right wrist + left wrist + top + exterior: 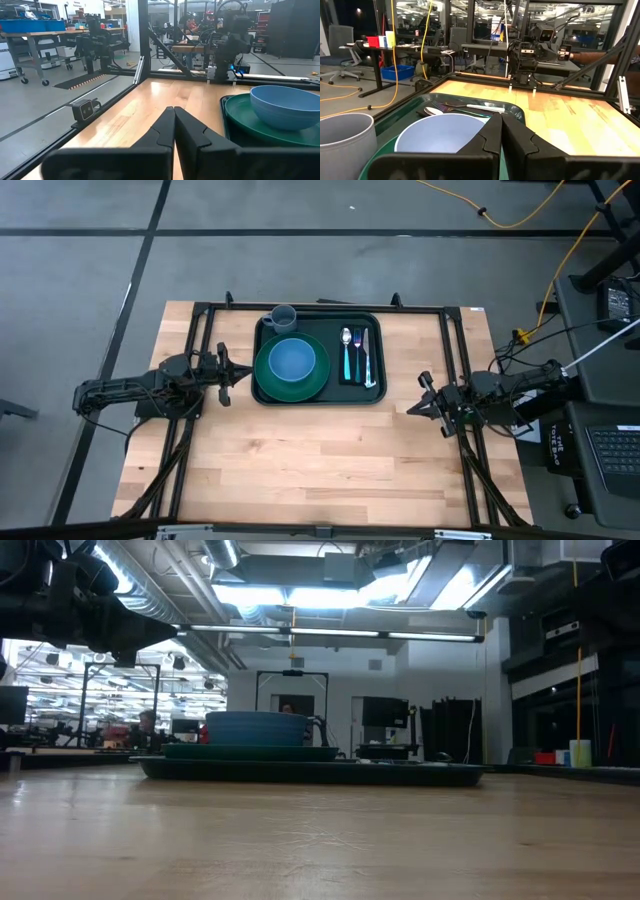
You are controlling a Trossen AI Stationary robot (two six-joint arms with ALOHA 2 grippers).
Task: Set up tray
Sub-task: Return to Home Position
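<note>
The tray (318, 323) sits far-centre on the table (300, 470), holding a plate (262, 377), bowl (292, 360), cup (283, 317) and cutlery (357, 355), the left gripper (235, 374) just off its left edge and the right gripper (418, 405) off its near right corner, both pinched closed.

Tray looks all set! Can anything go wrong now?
Maybe. The left gripper, shut, sits close to the tray's left rim; if that arm swings inward it could bump the tray. A bump might tip the cup at the tray's back edge, or slide the spoon, fork and knife out of line on the napkin. The right gripper, shut, waits farther off, so it looks less risky.
</note>
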